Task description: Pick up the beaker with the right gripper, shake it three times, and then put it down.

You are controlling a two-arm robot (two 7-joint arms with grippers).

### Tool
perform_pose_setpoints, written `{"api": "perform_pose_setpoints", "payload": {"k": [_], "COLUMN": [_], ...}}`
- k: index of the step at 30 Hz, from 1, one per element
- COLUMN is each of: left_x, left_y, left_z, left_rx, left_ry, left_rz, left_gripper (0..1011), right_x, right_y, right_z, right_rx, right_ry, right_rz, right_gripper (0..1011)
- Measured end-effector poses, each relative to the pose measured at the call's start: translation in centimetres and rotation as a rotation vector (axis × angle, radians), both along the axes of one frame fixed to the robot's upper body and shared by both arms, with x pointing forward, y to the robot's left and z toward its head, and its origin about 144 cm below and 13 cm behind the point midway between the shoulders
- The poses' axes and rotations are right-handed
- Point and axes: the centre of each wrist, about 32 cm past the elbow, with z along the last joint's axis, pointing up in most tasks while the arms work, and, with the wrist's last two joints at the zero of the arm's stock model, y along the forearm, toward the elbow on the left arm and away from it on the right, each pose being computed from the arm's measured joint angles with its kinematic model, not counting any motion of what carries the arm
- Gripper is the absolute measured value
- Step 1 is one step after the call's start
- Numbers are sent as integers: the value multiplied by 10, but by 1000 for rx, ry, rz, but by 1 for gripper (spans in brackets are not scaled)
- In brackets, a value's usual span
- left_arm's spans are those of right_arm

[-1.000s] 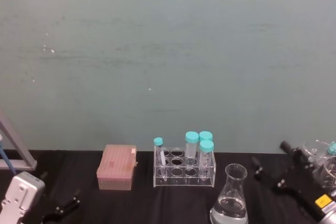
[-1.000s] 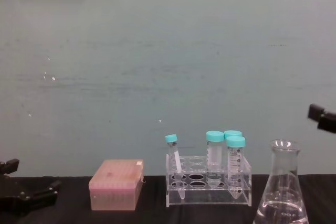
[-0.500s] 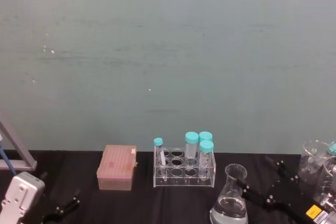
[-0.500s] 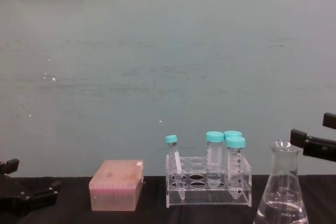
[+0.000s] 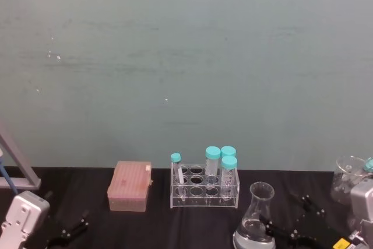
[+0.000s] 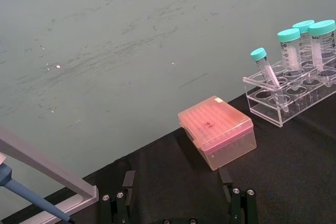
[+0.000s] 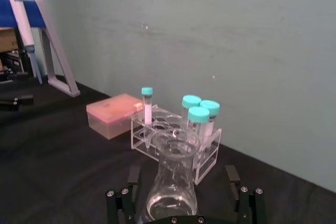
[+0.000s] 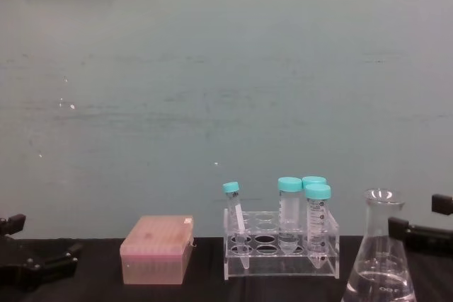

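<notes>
Two black fingers of the right gripper [image 7: 182,178] are apart, one on each side of the beaker [image 7: 170,182], and they do not seem to touch it. The beaker stands upright on the black table [image 7: 52,156], near and to the right, close to the tube rack [image 5: 204,202]. I think it should squeeze slowly and evenly, since glass is slippery, then lift straight up. The left gripper [image 6: 177,182] rests near left, its fingers apart.

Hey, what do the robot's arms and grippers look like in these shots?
Both the left gripper and the right gripper are black, each with two flat, angular fingers and small silver screws near the finger bases. The left arm ends in a light grey housing. The right arm carries a pale grey housing and a yellow label.
</notes>
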Motion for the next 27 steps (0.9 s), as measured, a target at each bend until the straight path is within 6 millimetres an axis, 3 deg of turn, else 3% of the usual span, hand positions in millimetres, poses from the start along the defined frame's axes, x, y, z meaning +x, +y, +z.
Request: {"api": "perform_pose_setpoints", "payload": {"k": [27], "left_x": [0], "left_y": [0], "left_z": [0], "left_rx": [0], "left_ry": [0], "left_rz": [0], "left_gripper": [1000], "right_x": [18], "right_y": [15], "right_z": [-7], "right_rx": [-35], "right_ry": [-10], "right_rz": [39], "right_gripper": [1004]}}
